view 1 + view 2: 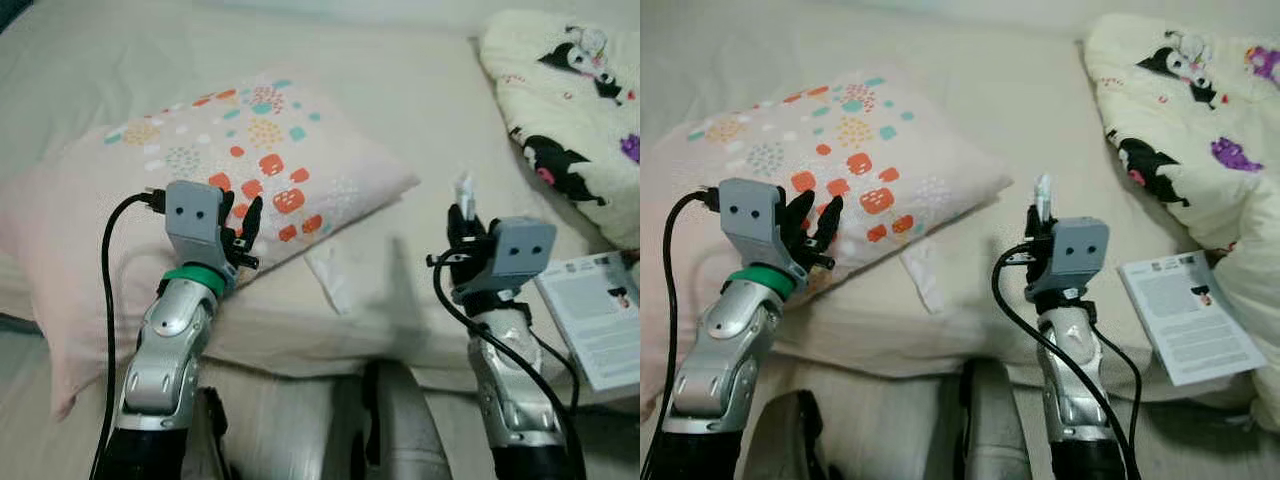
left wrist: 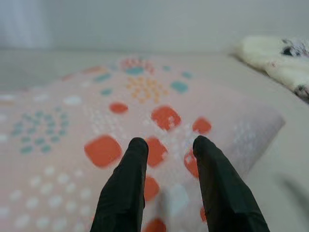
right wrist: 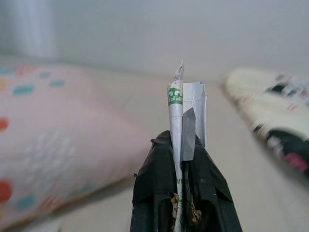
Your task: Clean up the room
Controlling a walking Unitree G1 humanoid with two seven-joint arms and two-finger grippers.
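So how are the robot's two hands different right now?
The left gripper is open, its fingers spread with nothing between them; the right gripper is shut on a crumpled silver wrapper with green print. The left gripper hangs over the spotted pink pillow; the right gripper is over the bare bed sheet, beside the pillow. Both have two black fingers, a grey wrist box and a silver arm, and both point away from the robot.

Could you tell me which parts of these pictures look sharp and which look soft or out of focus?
Right wrist view: the wrapper in the right gripper is crisp, the pillow and blanket behind it blurred. Left wrist view: the left gripper is sharper than the far bed. Eye views: evenly lit, slightly soft, faint shadows.
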